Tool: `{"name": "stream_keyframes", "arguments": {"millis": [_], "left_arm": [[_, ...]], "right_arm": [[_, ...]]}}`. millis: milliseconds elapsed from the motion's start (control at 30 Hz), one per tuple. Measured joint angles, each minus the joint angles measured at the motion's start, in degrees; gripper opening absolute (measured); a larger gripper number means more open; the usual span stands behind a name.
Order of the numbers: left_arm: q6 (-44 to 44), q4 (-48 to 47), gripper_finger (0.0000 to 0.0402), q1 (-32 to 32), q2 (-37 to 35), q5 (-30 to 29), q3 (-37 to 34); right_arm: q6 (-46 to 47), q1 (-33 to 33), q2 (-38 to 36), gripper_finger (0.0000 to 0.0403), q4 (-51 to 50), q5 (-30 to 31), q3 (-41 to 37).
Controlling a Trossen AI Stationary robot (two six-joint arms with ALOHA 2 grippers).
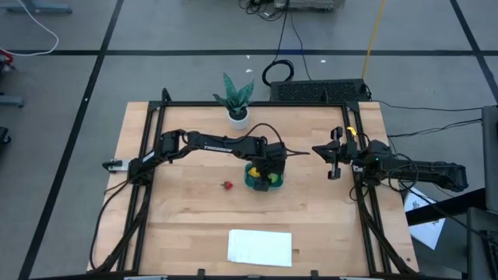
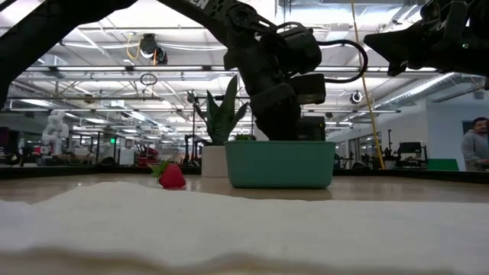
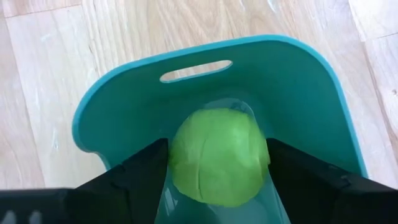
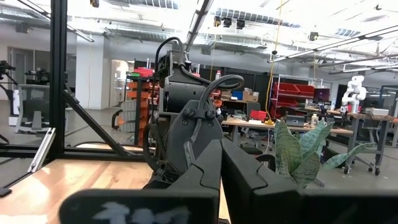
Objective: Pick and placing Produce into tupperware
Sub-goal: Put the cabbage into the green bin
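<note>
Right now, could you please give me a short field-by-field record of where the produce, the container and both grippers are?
left gripper: inside the teal container, fingers on either side of the lime-green ball
lime-green ball: low inside the container
yellow lemon: in the container
red strawberry: on the wooden table, outside the container
right gripper: shut, empty, raised at the table's right side
white sheet: near front edge
</note>
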Motion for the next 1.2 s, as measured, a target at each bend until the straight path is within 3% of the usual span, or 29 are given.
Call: {"name": "stream_keyframes", "arguments": {"millis": [933,1200], "left_arm": [[0.04,-1.37,0.0273,0.1,-0.04,-1.23,-0.01],[-0.46,-1.38,0.0323,0.11,-0.07,-1.22,-0.02]], "right_arm": [[0.0,0.0,-0.01,0.0,-0.41,0.0,-0.01],[0.0,0.0,0.0,0.0,-0.86,0.0,-0.01]]}}
